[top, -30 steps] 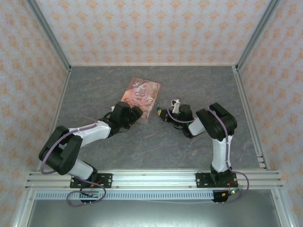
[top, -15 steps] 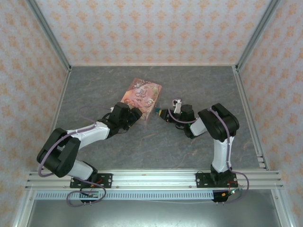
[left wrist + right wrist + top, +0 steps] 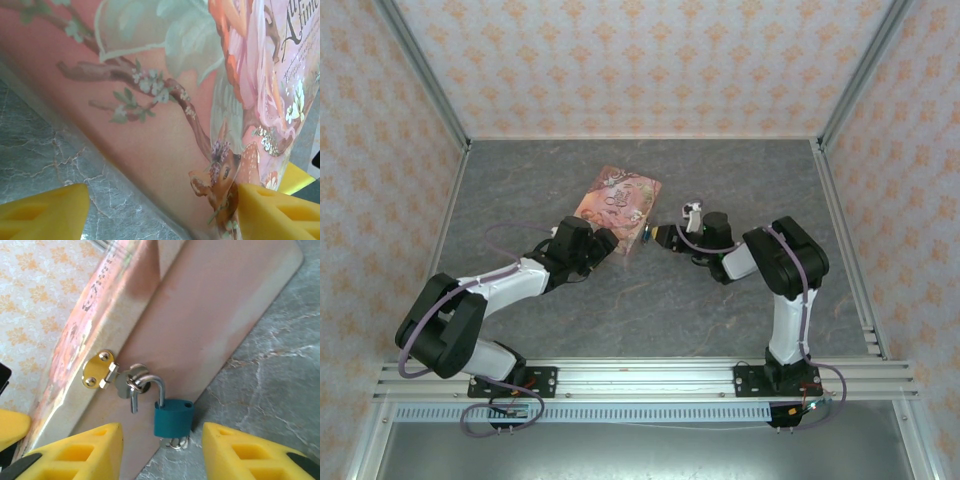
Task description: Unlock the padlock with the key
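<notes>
The padlock point(image 3: 173, 419) hangs shackle-up between the open, empty jaws of the right gripper point(image 3: 160, 440), the key point(image 3: 176, 442) jutting from its underside, while the left gripper point(image 3: 162, 200) has its jaws open astride the tin point(image 3: 150, 125).

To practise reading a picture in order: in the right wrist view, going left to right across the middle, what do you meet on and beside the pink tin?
Brass latch plate → blue padlock → grey table.
</notes>
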Controlling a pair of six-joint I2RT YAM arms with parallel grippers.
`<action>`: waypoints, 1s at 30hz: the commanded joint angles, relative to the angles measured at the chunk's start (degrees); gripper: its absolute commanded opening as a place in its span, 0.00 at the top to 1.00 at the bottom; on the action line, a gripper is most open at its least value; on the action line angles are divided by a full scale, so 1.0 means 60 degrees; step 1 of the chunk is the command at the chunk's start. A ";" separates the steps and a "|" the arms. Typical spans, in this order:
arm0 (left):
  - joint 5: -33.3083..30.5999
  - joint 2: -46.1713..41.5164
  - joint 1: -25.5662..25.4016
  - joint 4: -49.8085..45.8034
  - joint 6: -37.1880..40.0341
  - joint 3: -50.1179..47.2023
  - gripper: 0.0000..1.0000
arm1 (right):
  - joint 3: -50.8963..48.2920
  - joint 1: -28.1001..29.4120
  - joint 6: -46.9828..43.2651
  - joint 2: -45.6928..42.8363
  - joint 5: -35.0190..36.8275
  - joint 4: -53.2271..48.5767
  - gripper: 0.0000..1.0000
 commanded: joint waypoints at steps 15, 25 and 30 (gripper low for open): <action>-0.0417 0.0067 0.0519 -0.2303 0.0473 -0.0887 0.25 | 0.0336 -0.0233 0.0727 0.1071 -0.0956 0.2528 0.54; -0.0502 -0.0612 0.0917 -0.2573 0.0616 -0.1214 0.24 | 0.0453 -0.0082 0.0662 0.1400 -0.1511 0.3174 0.34; -0.0545 -0.0724 0.0986 -0.2664 0.0660 -0.1214 0.24 | 0.0765 0.0255 0.0568 0.1542 -0.1404 0.2904 0.30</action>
